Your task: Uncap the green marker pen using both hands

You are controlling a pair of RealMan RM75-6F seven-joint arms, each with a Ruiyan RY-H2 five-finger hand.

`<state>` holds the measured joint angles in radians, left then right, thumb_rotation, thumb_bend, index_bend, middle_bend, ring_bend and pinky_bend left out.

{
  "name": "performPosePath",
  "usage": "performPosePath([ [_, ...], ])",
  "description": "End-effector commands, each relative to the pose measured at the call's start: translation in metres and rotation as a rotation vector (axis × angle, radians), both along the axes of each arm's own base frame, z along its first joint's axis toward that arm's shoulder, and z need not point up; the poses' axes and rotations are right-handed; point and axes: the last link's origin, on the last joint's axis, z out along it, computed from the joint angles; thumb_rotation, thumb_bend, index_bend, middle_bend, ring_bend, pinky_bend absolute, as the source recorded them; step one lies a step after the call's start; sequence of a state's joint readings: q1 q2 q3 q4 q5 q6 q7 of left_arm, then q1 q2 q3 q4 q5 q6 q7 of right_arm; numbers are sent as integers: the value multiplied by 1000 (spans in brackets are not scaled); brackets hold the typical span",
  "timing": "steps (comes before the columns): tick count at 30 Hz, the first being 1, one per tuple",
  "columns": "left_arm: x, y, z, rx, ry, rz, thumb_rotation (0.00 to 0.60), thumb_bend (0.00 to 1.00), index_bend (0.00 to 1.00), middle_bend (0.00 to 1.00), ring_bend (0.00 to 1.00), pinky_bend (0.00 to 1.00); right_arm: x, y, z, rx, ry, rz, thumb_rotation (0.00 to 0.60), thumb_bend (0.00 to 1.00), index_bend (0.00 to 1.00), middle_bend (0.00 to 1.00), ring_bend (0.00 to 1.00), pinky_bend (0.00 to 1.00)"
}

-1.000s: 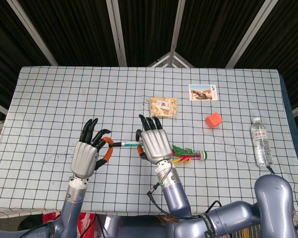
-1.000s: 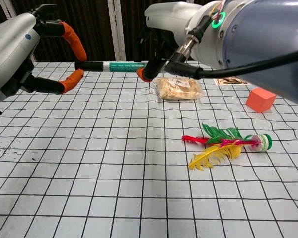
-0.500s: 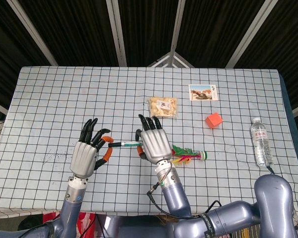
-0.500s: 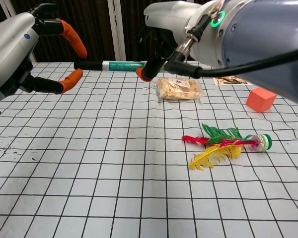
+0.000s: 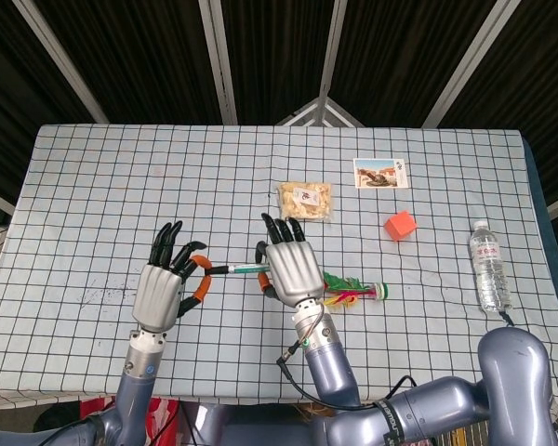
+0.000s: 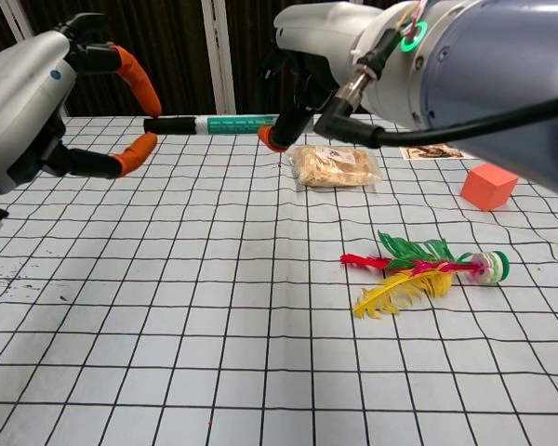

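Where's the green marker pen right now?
The green marker pen is held level above the table between both hands, left of centre in both views: the right hand grips its green end, and its black end points toward the left hand.

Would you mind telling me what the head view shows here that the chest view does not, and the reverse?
Only the head view shows the water bottle lying at the table's right side. Only the chest view shows, from the side, the marker's black cap reaching between the left robot hand's orange-tipped fingers, with no grip visible. Both show the green marker pen held above the cloth by the right robot hand, the snack packet, red cube, picture card and feather shuttlecock.
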<state>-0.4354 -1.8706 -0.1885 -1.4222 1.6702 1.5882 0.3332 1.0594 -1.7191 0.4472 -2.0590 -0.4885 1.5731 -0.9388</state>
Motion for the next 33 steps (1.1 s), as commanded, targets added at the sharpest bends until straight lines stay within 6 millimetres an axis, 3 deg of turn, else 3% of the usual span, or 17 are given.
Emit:
performPosePath([
  [1,0,0,0,3,3,0,600,492,496,322,0,0,0,0,0,0,1,0,600,437,678,55,98,1],
  [33,-1,1,0,14,-6,-12,600,513,488,321,0,0,1,2,1,21,-22,7,600,437,691,56,107,1],
])
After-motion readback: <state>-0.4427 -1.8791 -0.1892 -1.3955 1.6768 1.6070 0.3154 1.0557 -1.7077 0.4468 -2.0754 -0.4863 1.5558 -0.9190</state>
